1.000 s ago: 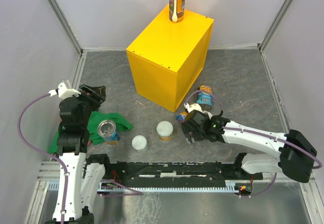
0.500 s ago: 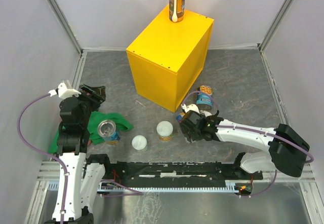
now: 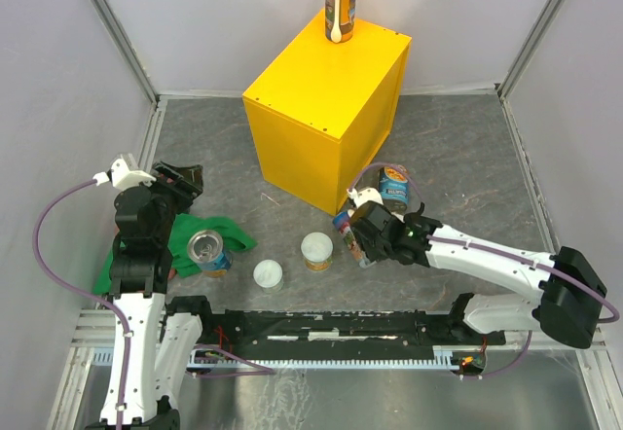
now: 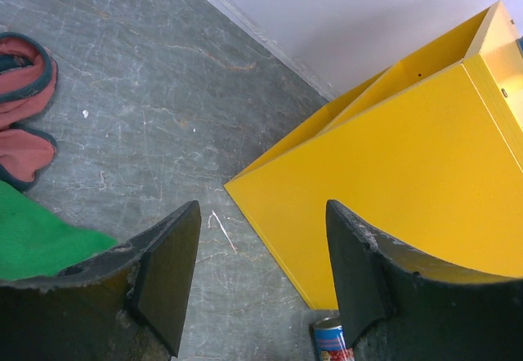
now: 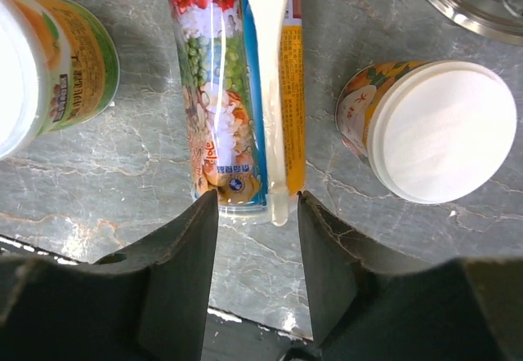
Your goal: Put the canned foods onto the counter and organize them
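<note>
L gripper (image 4: 261, 214): fingers apart, nothing btwn them. It hangs over the floor (image 4: 122, 91) on the left, so no risk while you leave it parked.

Silver-top can (image 3: 207, 248): stands on the green cloth (image 3: 229, 231). That's soft footing, so it may tilt or drag the cloth along when you grab it.

Short can (image 3: 316, 250): on the floor just beside the R arm's work spot. A swinging load could knock it over. The other short can (image 3: 268, 273) sits a bit further left and is safer.

R gripper (image 5: 257, 196): fingers sit above the near end of the tall can (image 5: 233, 91). They're not clamped on it yet, only closing in.

Tall can: lies on the floor by the counter's near corner, not placed yet.

Grip risk: you'd hold only the very end, so the long body may sag, twist or slip out on the lift.

Spoon (image 5: 268, 83): strapped along the label, which gives a smooth, uneven face. A pad landing on it may slide.

Blue can (image 3: 394, 189): close behind the R wrist, so a wide swing could bump it.

Counter (image 3: 326, 109): tall box. Lift too low and the can's free end prob hits the corner or front edge.

Standing can (image 3: 340, 2): on the counter top at the far edge. It's slim & tippy, so nudge it while setting the next one down and it goes off the back.
</note>
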Action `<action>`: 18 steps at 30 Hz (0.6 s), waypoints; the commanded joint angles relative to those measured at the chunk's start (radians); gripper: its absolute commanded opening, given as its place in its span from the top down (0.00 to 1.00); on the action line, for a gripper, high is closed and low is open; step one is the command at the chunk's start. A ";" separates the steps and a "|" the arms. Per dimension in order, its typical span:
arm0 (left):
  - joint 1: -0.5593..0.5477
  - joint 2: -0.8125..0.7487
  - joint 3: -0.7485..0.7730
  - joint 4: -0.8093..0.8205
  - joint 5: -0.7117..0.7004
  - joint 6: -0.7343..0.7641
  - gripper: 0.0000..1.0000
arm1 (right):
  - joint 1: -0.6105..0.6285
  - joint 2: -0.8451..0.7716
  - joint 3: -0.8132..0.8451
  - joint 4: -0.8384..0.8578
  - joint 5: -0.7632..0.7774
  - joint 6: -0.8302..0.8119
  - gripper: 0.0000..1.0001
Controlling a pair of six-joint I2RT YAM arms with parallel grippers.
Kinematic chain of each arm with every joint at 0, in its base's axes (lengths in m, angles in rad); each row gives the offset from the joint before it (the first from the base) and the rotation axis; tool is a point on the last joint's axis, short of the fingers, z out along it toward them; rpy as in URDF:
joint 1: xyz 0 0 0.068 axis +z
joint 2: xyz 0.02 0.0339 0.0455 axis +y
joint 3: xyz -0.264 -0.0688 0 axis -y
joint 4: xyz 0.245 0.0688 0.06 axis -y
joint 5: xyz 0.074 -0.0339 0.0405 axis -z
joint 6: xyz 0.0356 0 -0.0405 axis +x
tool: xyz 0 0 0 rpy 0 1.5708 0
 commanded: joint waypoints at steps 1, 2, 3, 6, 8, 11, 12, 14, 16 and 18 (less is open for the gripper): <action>-0.003 0.004 0.014 0.039 -0.005 0.025 0.31 | 0.006 -0.004 0.113 -0.097 -0.021 -0.050 0.49; -0.003 0.005 0.016 0.039 -0.007 0.025 0.31 | 0.006 -0.001 0.131 -0.113 -0.028 -0.056 0.49; -0.003 0.005 0.016 0.040 -0.009 0.025 0.30 | 0.006 0.001 0.145 -0.127 -0.034 -0.062 0.49; -0.004 0.004 0.011 0.044 -0.011 0.025 0.31 | 0.005 0.010 0.181 -0.159 -0.051 -0.072 0.48; -0.003 0.003 0.006 0.045 -0.012 0.027 0.31 | 0.006 0.016 0.198 -0.185 -0.055 -0.076 0.41; -0.005 0.003 0.003 0.045 -0.015 0.032 0.30 | 0.005 0.010 0.181 -0.191 -0.049 -0.078 0.21; -0.004 0.002 0.004 0.045 -0.016 0.034 0.30 | 0.006 0.009 0.171 -0.190 -0.048 -0.077 0.16; -0.003 0.002 0.003 0.043 -0.020 0.037 0.30 | 0.006 0.018 0.152 -0.187 -0.045 -0.074 0.10; -0.003 0.003 0.002 0.044 -0.019 0.040 0.30 | 0.006 0.029 0.135 -0.177 -0.030 -0.067 0.06; -0.005 0.006 0.001 0.044 -0.019 0.044 0.30 | 0.005 0.036 0.114 -0.164 -0.011 -0.055 0.04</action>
